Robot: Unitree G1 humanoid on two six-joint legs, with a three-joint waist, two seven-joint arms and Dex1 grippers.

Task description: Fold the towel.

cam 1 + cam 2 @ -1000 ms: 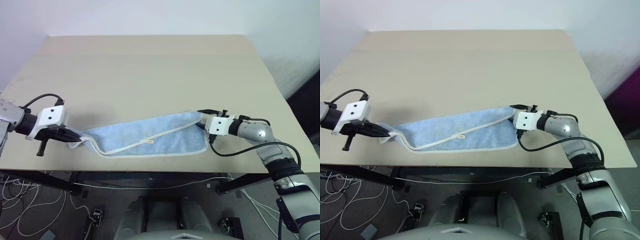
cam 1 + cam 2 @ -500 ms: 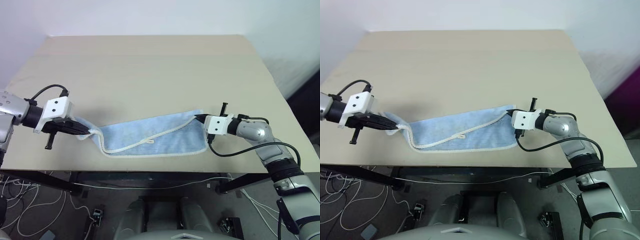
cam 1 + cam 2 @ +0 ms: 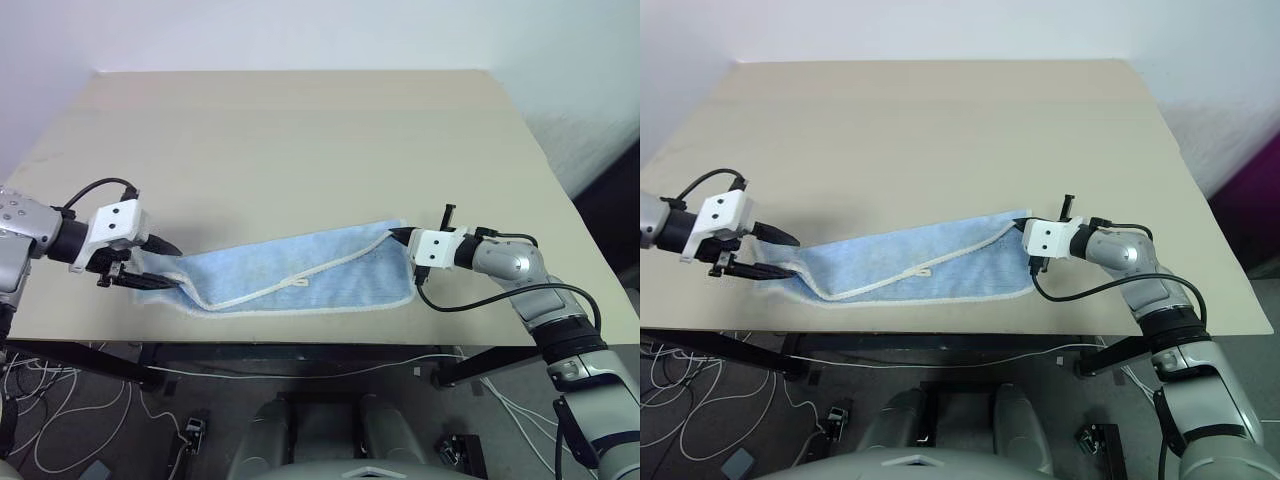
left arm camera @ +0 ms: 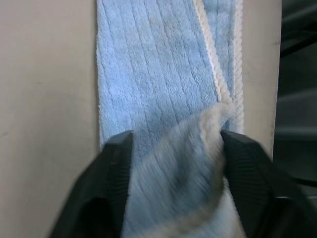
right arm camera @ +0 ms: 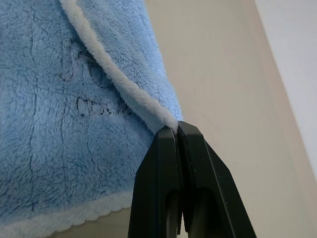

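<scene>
The light blue towel (image 3: 300, 270) lies folded lengthwise in a long strip near the table's front edge, white edging and loop tag (image 3: 297, 284) facing up. My left gripper (image 3: 176, 268) is at the strip's left end, its jaws spread, with a bunched fold of towel (image 4: 173, 163) lying between the black fingers (image 4: 111, 168). My right gripper (image 3: 404, 235) is at the strip's far right corner. Its fingers are pressed together (image 5: 177, 128) on the tip of the white edge of the towel (image 5: 74, 124).
The tan table (image 3: 300, 130) stretches bare behind the towel. The towel's front edge lies close to the table's near edge (image 3: 300, 343). Cables and floor clutter show below that edge.
The right gripper shut on the towel's far right corner. The left gripper carried the left end a little rightward, then opened, and that end now lies slack between its fingers.
</scene>
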